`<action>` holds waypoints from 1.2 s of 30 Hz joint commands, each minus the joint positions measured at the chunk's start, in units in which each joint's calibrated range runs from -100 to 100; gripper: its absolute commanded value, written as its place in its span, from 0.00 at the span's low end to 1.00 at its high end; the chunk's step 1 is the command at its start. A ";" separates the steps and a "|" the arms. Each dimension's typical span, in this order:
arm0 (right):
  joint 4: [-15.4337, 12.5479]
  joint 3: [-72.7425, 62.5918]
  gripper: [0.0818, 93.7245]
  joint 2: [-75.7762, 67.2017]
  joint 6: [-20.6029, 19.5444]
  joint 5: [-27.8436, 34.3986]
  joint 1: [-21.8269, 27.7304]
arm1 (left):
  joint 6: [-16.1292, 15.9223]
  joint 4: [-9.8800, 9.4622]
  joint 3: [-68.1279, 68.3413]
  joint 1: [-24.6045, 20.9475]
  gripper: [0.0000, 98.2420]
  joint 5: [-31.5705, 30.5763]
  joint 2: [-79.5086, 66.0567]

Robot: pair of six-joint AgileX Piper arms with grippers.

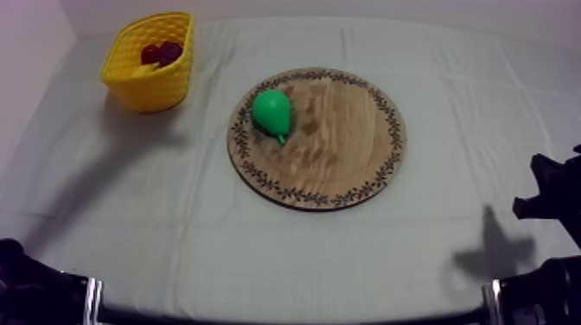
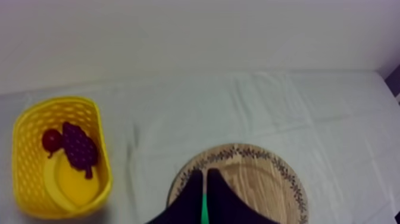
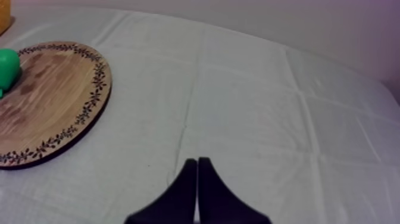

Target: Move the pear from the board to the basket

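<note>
Green pear (image 1: 272,111) lies at the left of the wooden board (image 1: 346,147), toward the yellow basket (image 1: 149,86), so likely a job for my left gripper (image 2: 205,179), closed on nothing like my right gripper (image 3: 197,164).

Lab-style test bench: cloth-draped table (image 1: 173,225), bare pale wall (image 2: 196,36), toy pear (image 1: 272,112).

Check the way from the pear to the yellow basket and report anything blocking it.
Nothing visible blocks it. The pear lies on the wooden board, at the side nearest the yellow basket, with only bare cloth between them. The basket already holds grapes, a small red fruit and a banana, with room seemingly left.
</note>
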 commanded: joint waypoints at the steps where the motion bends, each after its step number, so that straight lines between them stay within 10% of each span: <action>1: 0.02 0.05 0.00 -0.05 0.04 0.06 0.02 | 0.35 0.06 -1.83 0.73 0.00 1.13 2.91; 14: 0.02 0.05 0.00 -0.05 0.00 0.06 0.02 | -0.12 1.89 -8.99 2.79 0.02 4.44 12.31; 25: 0.02 0.05 0.00 -0.05 0.02 0.06 0.02 | 5.67 -0.44 -10.50 2.89 0.50 7.78 14.22; 36: 0.02 0.05 0.00 -0.05 0.03 0.06 0.02 | 6.30 -0.28 -9.06 2.64 0.67 7.89 14.11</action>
